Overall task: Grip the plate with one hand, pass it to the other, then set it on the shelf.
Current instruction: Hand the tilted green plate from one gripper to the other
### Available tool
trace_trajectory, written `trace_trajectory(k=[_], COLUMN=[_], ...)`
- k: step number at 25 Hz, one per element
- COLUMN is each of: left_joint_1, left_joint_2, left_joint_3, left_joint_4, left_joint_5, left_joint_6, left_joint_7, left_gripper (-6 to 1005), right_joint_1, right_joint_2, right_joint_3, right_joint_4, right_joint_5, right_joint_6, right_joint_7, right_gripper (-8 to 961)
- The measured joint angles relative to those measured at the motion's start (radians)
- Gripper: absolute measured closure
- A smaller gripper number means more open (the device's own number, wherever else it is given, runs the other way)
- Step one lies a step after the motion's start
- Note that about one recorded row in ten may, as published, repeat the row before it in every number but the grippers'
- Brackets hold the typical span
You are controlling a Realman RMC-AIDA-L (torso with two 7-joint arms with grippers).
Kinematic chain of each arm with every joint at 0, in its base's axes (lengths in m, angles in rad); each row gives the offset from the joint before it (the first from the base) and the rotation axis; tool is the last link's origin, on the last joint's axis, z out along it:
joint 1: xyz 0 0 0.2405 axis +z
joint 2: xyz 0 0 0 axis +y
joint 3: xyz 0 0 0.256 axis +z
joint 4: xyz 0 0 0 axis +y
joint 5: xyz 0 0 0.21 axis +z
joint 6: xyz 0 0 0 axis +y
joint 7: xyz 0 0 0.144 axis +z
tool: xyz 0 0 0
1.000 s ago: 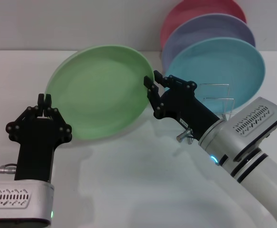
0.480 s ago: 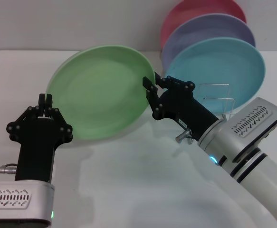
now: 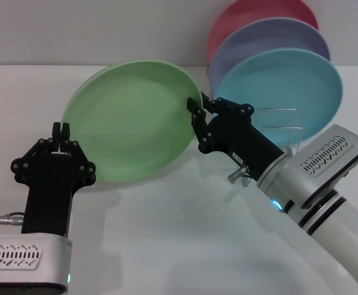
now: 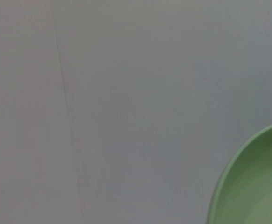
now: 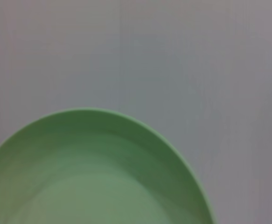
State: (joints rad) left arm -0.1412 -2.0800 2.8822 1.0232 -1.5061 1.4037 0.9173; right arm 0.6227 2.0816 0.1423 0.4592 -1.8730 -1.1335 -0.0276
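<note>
Plate (image 3: pixel 132 120) held tilted at its rim by right tool (image 3: pixel 198 107), outside shelf (image 3: pixel 281 129).

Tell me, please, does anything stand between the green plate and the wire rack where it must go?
The plate is held at its edge by the right gripper. The rack lies just beyond that gripper, toward the robot's right. The blue plate already stands there, so only the slots before it look free. The left gripper holds the plate too.

Four plates (image 3: pixel 132 120), two claws (image 3: pixel 196 107), one rack (image 3: pixel 281 132).
</note>
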Motion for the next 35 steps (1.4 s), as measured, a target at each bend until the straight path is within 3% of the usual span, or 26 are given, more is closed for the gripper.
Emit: trace_trajectory(k=[6, 9, 35], left_joint_1=[-0.001, -0.001, 0.003], left_joint_2=[0.0, 0.0, 0.0], left_joint_3=[0.0, 0.0, 0.0], left_joint_4=[0.0, 0.0, -0.003], left_joint_5=[0.0, 0.0, 0.001], left_joint_6=[0.0, 0.0, 0.0], left_joint_7=[0.0, 0.0, -0.006], left_gripper=[891, 890, 879], right_joint_1=[0.0, 0.0, -0.005], right_joint_2=[0.0, 0.0, 0.001], right_joint_3=[0.0, 0.001, 0.012], right_joint_4=[-0.001, -0.001, -0.004], right_joint_5=[0.0, 0.0, 0.0], right_joint_6=[0.0, 0.0, 0.002], right_joint_7=[0.0, 0.0, 0.0], right_gripper=[812, 865, 894])
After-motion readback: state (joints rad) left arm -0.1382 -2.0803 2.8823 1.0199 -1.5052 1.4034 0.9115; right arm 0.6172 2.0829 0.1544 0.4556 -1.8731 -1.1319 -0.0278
